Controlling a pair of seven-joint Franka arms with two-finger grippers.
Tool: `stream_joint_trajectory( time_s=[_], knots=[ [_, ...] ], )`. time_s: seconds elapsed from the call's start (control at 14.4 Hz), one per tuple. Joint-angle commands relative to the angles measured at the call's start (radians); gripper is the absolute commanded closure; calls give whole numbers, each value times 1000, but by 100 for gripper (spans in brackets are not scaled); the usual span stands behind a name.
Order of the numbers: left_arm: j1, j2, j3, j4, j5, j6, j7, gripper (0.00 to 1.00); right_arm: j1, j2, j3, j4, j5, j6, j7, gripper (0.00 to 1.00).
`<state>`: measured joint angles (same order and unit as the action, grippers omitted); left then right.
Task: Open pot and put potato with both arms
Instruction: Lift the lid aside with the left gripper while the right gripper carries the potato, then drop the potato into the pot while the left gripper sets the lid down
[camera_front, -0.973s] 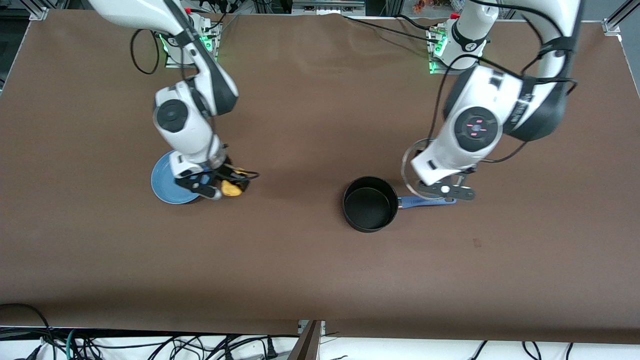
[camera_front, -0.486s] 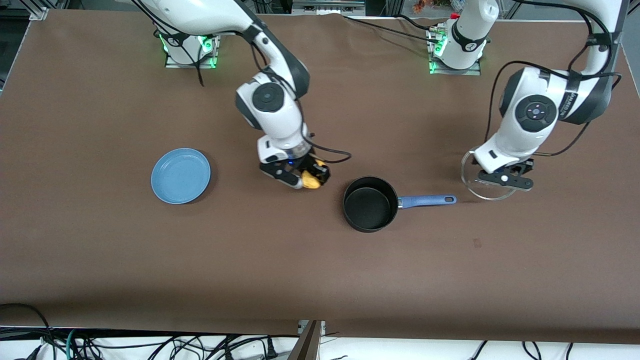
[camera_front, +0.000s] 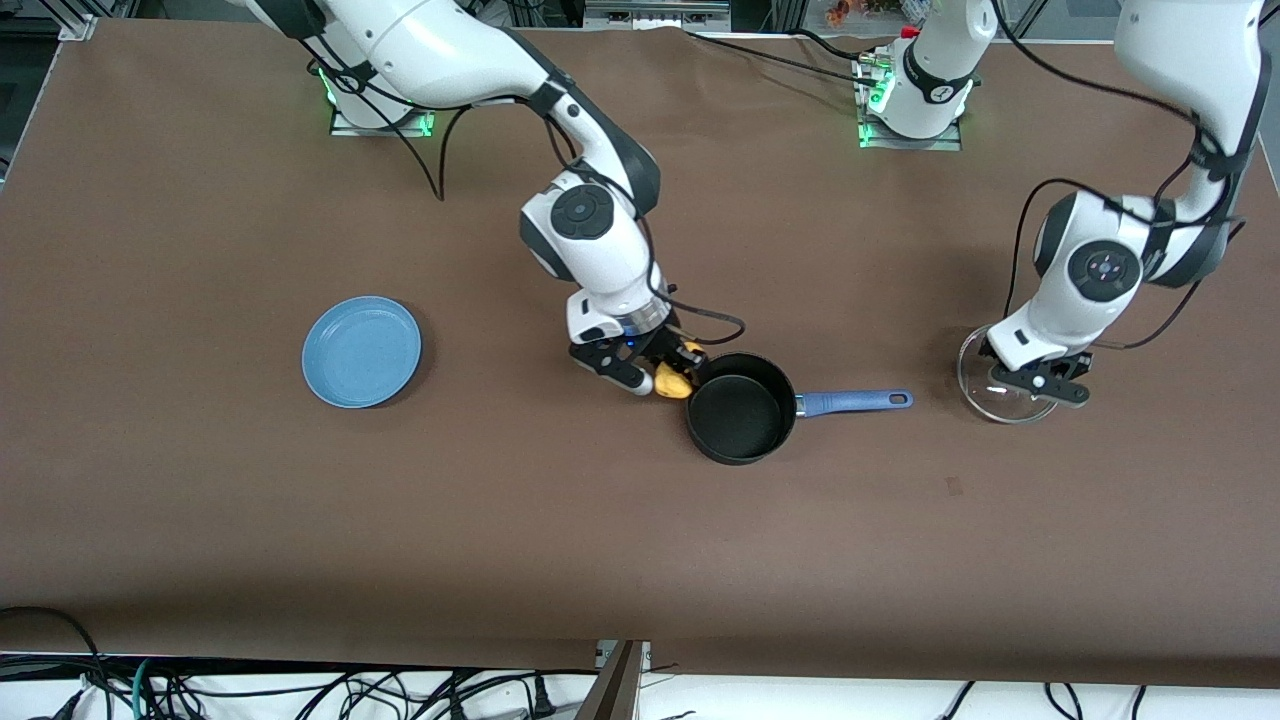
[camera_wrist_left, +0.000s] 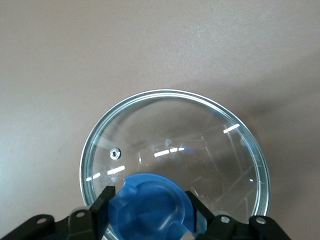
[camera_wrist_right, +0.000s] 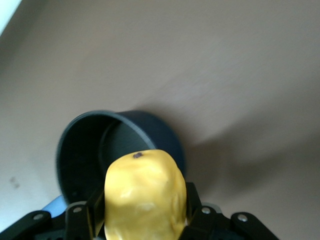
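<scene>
The black pot (camera_front: 740, 408) with its long blue handle (camera_front: 855, 402) stands open near the table's middle; it also shows in the right wrist view (camera_wrist_right: 105, 150). My right gripper (camera_front: 662, 372) is shut on the yellow potato (camera_front: 672, 381), just beside the pot's rim on the side toward the right arm's end. The potato shows in the lower middle of the right wrist view (camera_wrist_right: 145, 197). My left gripper (camera_front: 1037, 383) is shut on the blue knob (camera_wrist_left: 152, 205) of the glass lid (camera_front: 1003, 388), low over the table past the handle's tip, toward the left arm's end. The lid's steel rim (camera_wrist_left: 175, 95) shows clearly.
A flat light-blue plate (camera_front: 361, 350) lies on the brown table toward the right arm's end. Cables run along the table's front edge and near the arm bases.
My right gripper has carried the potato from beside the plate across to the pot's rim. My left gripper has carried the lid away from the pot, past the handle, and lower.
</scene>
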<state>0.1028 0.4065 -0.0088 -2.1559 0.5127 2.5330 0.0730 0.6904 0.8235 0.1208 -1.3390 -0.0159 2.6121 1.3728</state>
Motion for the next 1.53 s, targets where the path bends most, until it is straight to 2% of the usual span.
stream_joint_trajectory(
  time_s=[0.0, 0.07, 0.14, 0.35, 0.49, 0.63, 0.69, 0.76, 0.9, 1.04, 1.25, 1.39, 1.46],
  knots=[
    [9, 69, -11, 116, 47, -22, 7, 65, 26, 63, -9, 64, -6, 74, 40, 35],
    [6, 64, -11, 120, 46, -22, 5, 15, 35, 78, -7, 78, -4, 98, 43, 35],
    [11, 57, -14, 132, 47, -26, 8, 0, 44, 98, -7, 98, -4, 117, 46, 35],
    [3, 2, -28, 139, 46, -80, 10, 0, 61, 143, -7, 158, -3, 121, 46, 35],
    [3, -66, -71, 140, 29, -159, 10, 0, 67, 163, -7, 179, -3, 123, 46, 34],
    [3, -142, -126, 163, -14, -276, 8, 0, 69, 174, -7, 192, -3, 134, 43, 28],
    [3, -184, -152, 194, -117, -351, 7, 0, 67, 172, -9, 192, -4, 134, 39, 9],
    [3, -205, -172, 253, -217, -449, 7, 0, 67, 171, -13, 192, -10, 132, 25, 0],
    [2, -206, -209, 435, -279, -697, 8, 0, 58, 163, -16, 195, -13, 99, 0, 0],
    [1, -203, -261, 594, -280, -859, 7, 0, 54, 142, -36, 210, -13, -27, -62, 0],
    [3, -207, -266, 707, -327, -948, 8, 0, 41, 70, -88, 219, -12, -274, -298, 0],
    [6, -259, -241, 706, -400, -962, 11, 0, -4, 19, -96, 219, -9, -415, -473, 0],
    [-3, -285, -197, 676, -434, -968, 11, 0, -37, -12, -92, 219, -4, -496, -567, 0]
  ],
)
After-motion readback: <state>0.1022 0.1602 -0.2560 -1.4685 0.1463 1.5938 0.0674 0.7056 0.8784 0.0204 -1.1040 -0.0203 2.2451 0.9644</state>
